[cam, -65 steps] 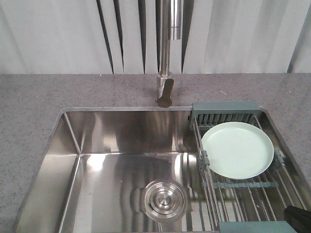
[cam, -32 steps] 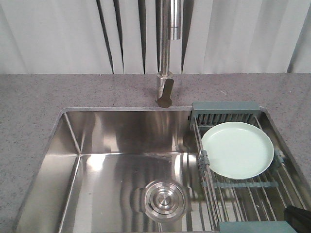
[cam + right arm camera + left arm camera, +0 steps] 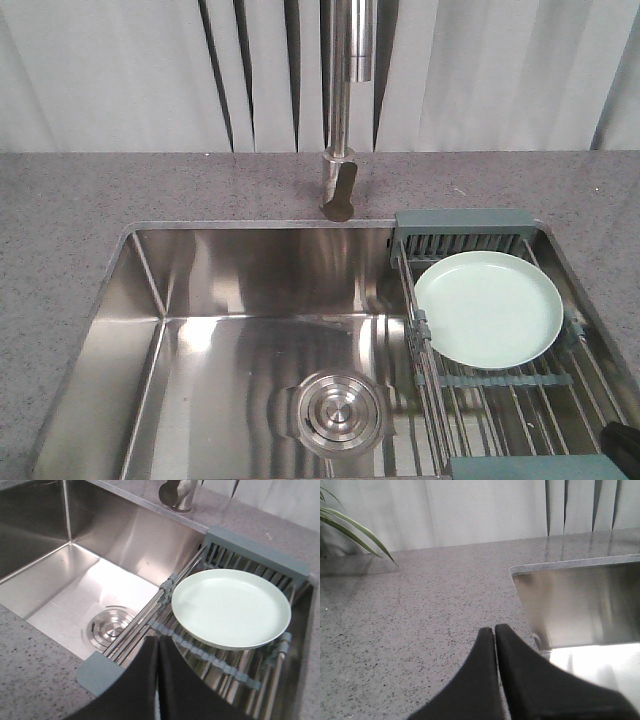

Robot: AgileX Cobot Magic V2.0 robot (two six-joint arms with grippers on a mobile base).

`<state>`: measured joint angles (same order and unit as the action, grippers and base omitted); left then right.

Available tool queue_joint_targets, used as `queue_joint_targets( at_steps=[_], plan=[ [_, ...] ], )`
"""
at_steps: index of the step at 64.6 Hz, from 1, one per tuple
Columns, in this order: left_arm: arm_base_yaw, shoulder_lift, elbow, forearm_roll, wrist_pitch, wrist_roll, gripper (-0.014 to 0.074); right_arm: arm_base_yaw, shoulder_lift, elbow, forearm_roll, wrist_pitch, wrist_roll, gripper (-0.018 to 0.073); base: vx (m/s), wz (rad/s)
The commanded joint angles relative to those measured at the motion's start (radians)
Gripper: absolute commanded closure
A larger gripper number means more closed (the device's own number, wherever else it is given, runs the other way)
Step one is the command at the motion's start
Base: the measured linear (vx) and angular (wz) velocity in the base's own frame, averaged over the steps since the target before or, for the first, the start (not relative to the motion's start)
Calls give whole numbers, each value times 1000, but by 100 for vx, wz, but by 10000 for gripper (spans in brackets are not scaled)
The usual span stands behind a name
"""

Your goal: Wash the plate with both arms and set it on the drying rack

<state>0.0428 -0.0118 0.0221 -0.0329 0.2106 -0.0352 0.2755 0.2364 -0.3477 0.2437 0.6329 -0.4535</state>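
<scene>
Looking through the right wrist camera, I see the round pale mint-green plate (image 3: 231, 607) lying flat on the steel-wire drying rack (image 3: 150, 625) with grey-green end bars, at one o'clock from my right gripper (image 3: 157, 645), jaws pressed together. The left gripper (image 3: 495, 632), jaws also pressed together, hangs over the speckled grey worktop (image 3: 420, 610), well apart. The right arm is nearer; the stainless sink basin (image 3: 250, 340) at nine o'clock offers room.
</scene>
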Motion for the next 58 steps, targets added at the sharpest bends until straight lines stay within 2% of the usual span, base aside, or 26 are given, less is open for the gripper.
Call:
queue_joint_targets(
  at_steps=[1, 7, 16, 22, 38, 45, 58],
  plan=[
    [1, -14, -21, -2, -70, -9, 603, -1, -36, -26, -78, -58, -3, 564, 0, 0],
    [1, -14, -21, -2, -70, -9, 603, -1, -93, 8, -160, -96, 8, 564, 0, 0],
    [1, -14, -21, -2, -70, -9, 603, -1, -175, 121, -193, -203, 62, 564, 0, 0],
    [1, -14, -21, -2, -70, -9, 603, -16, -229, 199, -193, -277, 104, 564, 0, 0],
    [1, -14, -21, -2, -70, -9, 603, -176, -252, 365, -90, -553, 256, 564, 0, 0],
    [1, -14, -21, -2, -70, -9, 603, -187, -252, 380, -75, -633, 269, 564, 0, 0],
    [1, -14, -21, -2, -70, -9, 603, -187, -252, 380, -83, -687, 270, 564, 0, 0]
  ],
)
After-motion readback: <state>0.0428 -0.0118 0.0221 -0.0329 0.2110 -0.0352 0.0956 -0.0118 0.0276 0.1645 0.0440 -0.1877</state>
